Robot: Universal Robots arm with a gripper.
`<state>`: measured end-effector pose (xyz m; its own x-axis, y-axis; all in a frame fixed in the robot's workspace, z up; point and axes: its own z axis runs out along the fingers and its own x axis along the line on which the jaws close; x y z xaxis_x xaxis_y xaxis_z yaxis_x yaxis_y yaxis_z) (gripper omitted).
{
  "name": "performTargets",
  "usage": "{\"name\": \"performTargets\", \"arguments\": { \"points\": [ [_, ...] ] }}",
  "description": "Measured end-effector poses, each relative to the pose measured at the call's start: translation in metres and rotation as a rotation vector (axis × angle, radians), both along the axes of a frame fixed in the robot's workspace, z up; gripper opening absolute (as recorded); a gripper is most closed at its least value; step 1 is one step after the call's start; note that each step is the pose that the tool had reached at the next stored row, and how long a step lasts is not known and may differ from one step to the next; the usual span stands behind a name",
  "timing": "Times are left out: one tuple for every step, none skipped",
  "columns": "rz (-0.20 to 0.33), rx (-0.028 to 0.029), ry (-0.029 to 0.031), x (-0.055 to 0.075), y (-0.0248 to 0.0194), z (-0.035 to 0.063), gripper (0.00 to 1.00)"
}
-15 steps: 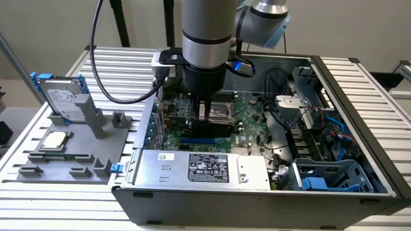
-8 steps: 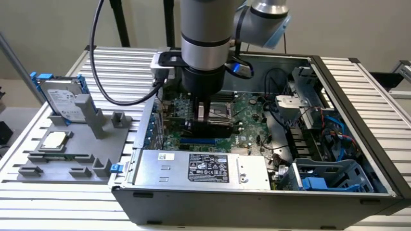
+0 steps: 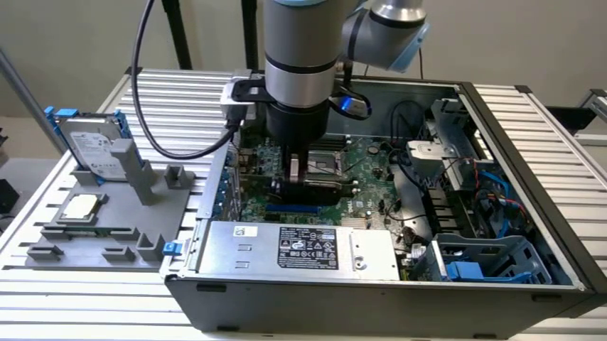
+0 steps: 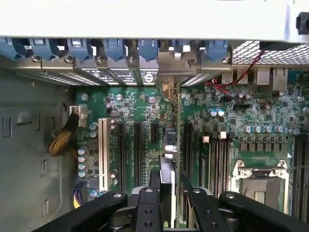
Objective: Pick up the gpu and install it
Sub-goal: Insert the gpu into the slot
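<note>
My gripper point(image 3: 305, 183) has reached down into the open computer case point(image 3: 531, 142), just above the green motherboard point(image 3: 365, 160). It is shut on the gpu point(image 3: 323, 186), a thin dark card held on edge. In the wrist view the gpu point(image 4: 171, 145) appears edge-on, running from between my black fingers point(image 4: 147, 208) to the case's rear wall. Its silver end bracket point(image 4: 169, 72) sits at the row of rear slot openings. The card stands in line with the long black expansion slots point(image 4: 137, 150). I cannot tell whether its lower edge is in a slot.
A silver hard drive with a blue frame point(image 3: 95, 145) and a small CPU chip point(image 3: 81, 206) sit on a grey fixture point(image 3: 95, 241) at the exterior view's left. The power supply point(image 3: 298, 249) lies at the case rear. The CPU socket point(image 4: 260, 181), cables point(image 3: 474, 185) and a blue drive cage point(image 3: 474, 266) crowd the case.
</note>
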<state>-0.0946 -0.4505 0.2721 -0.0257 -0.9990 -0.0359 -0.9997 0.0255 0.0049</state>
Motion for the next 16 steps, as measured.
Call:
{"name": "performTargets", "arguments": {
  "points": [
    [0.000,0.0001,-0.0001,0.0000,0.0000,-0.0007,0.00],
    [0.000,0.0001,-0.0002,-0.0001,0.0000,-0.0014,0.00],
    [0.000,0.0001,-0.0003,-0.0002,0.0000,-0.0020,0.00],
    [0.000,0.0000,-0.0003,-0.0003,0.0000,-0.0023,0.00],
    [0.000,0.0000,-0.0003,-0.0004,0.0000,-0.0027,0.00],
    [0.000,-0.0002,-0.0002,-0.0006,0.0000,-0.0029,0.00],
    [0.000,0.0000,-0.0003,-0.0007,0.0000,-0.0033,0.00],
    [0.000,0.0000,-0.0003,-0.0009,0.0000,-0.0037,0.00],
    [0.000,0.0000,-0.0003,-0.0011,0.0001,-0.0040,0.00],
    [0.000,-0.0001,-0.0003,-0.0015,0.0002,-0.0042,0.00],
    [0.000,-0.0001,-0.0002,-0.0018,0.0003,-0.0045,0.00],
    [0.000,0.0000,-0.0002,-0.0021,0.0005,-0.0048,0.00],
    [0.000,0.0000,-0.0003,-0.0023,0.0007,-0.0051,0.00],
    [0.000,0.0000,-0.0003,-0.0024,0.0007,-0.0053,0.00],
    [0.000,-0.0001,-0.0003,-0.0024,0.0008,-0.0055,0.00],
    [0.000,-0.0001,-0.0002,-0.0024,0.0009,-0.0057,0.00]
  ]
}}
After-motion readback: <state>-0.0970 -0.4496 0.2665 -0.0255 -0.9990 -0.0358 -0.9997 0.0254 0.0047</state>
